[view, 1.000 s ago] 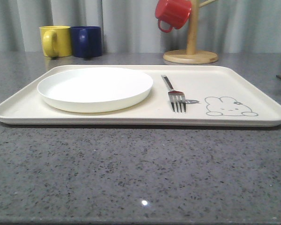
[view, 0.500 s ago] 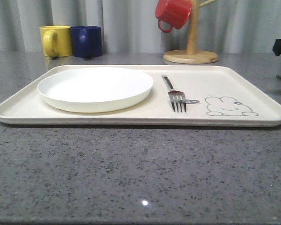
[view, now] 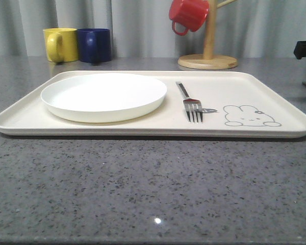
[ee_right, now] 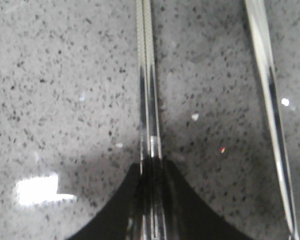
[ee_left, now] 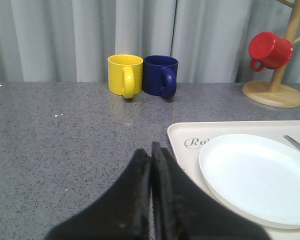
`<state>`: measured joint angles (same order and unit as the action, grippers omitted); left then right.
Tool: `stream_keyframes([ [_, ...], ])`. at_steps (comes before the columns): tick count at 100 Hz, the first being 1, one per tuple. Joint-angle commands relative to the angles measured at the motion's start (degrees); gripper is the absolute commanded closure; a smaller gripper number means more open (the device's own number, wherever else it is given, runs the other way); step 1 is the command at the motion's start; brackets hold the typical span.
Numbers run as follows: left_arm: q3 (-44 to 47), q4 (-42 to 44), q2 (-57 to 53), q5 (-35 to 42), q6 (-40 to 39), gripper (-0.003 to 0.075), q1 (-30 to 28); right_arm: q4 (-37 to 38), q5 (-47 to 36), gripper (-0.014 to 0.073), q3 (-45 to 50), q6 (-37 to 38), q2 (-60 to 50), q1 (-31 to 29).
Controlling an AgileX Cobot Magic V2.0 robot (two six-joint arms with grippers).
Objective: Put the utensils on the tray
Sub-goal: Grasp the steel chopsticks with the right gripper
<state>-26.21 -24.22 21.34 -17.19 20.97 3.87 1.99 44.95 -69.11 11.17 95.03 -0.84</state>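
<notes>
A silver fork [view: 189, 102] lies on the cream tray [view: 275, 87], to the right of a white plate [view: 103, 95]. In the right wrist view my right gripper [ee_right: 151, 162] is shut on a pair of flat silver chopsticks [ee_right: 146, 75] that reach out low over the grey counter. Another slim shiny utensil [ee_right: 270, 110] lies on the counter beside them; I cannot tell which kind it is. Part of the right arm [view: 303, 48] shows at the right edge of the front view. My left gripper [ee_left: 151, 150] is shut on nothing, over the counter by the tray's left corner [ee_left: 182, 135].
A yellow mug [view: 60, 44] and a blue mug [view: 95, 45] stand behind the tray at the left. A wooden mug tree [view: 208, 60] carrying a red mug [view: 188, 14] stands at the back right. Bare tray surface lies around the rabbit drawing [view: 250, 116].
The right arm has come down at the right edge of the front view. The tray, fork and plate have not moved.
</notes>
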Motion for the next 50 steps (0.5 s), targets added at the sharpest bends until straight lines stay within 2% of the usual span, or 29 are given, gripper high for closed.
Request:
stream_keyframes([
  [1,-1.53,-0.61,0.28,4.43,0.10,0.0738,-0.03,-1.11,1.83,0.0659,-2.86,-0.73,-3.96,0.52],
  [15,-1.53,-0.61,0.28,4.43,0.10,0.0738,-0.03,-2.82,3.66,0.0656,-5.65,-0.20,-7.76,5.01],
  [50,-1.53,-0.61,0.28,4.43,0.10,0.0738,-0.03,-1.09,0.00,0.0649,-8.14,11.86,-7.05,20.34],
])
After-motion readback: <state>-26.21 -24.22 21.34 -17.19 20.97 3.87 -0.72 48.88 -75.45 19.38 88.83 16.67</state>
